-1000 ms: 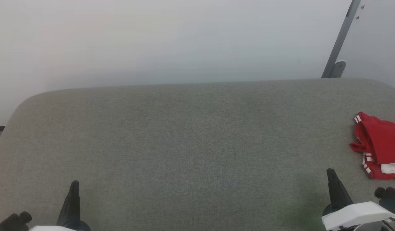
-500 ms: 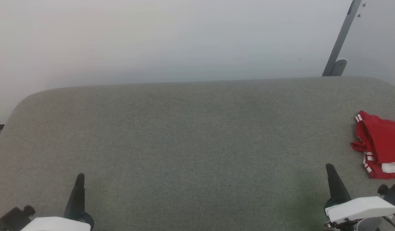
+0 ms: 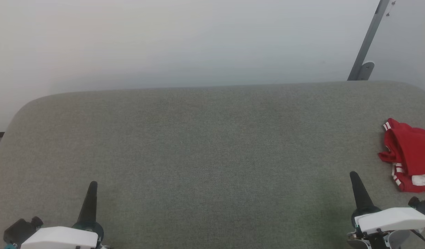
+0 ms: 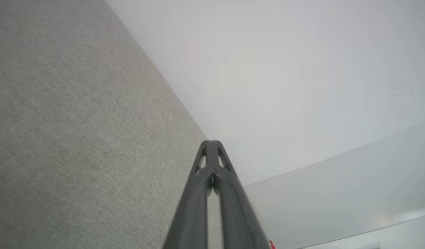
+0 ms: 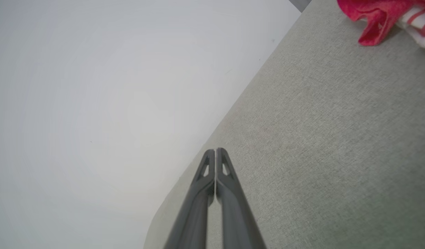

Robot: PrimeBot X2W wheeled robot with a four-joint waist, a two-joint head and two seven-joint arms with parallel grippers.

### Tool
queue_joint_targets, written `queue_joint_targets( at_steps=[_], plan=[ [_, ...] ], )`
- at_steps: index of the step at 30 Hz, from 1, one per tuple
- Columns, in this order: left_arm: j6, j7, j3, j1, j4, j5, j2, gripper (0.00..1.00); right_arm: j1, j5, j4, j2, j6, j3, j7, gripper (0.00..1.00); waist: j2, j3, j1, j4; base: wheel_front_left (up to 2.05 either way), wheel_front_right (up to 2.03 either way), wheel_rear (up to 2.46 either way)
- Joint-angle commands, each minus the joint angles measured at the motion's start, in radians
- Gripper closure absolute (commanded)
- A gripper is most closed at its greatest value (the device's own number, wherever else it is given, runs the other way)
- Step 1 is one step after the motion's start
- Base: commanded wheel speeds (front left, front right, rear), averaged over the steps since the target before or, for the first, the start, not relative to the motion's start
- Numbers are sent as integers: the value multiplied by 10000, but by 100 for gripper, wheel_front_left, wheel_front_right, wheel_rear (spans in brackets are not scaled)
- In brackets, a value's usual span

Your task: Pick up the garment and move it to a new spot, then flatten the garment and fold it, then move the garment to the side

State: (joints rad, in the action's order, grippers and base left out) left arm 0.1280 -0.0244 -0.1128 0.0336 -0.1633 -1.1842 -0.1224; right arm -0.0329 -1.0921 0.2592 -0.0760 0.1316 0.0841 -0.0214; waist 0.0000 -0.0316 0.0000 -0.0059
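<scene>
Grey fabric covers the desk (image 3: 198, 145), at whose right edge the garment (image 3: 411, 157) lies crumpled, soft, light and probably floppy, best pinched at its striped hem, while the left hand (image 3: 92, 185) and right hand (image 3: 353, 175) hover over the near edge, both closed and empty.

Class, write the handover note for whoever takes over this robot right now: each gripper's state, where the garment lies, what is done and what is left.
Left gripper: shut, empty, at the near left of the grey padded surface.
Right gripper: shut, empty, at the near right, apart from the garment.
The garment: a bunched red heap at the surface's right edge, partly cut off in the head view.
Done: nothing evident; it looks neither flattened nor folded.
Left: pick it up, move it, flatten, fold, set aside.
</scene>
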Motion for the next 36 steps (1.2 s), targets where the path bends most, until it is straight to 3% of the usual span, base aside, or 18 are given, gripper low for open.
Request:
queue_joint_targets(
  at_steps=[1, 36],
  plan=[
    [25, 96, -20, -283, 14, -285, -12, 100, -260, -333, -147, 8, -7, 42, 84, 100, 0, 10, 0, 2, 0, 0, 0],
    [38, 913, -11, -1063, -511, -2796, 451, 100, -602, -3369, -171, 178, -11, 212, 895, 100, 0, 197, 0, 34, 0, 0, 0]
  ],
)
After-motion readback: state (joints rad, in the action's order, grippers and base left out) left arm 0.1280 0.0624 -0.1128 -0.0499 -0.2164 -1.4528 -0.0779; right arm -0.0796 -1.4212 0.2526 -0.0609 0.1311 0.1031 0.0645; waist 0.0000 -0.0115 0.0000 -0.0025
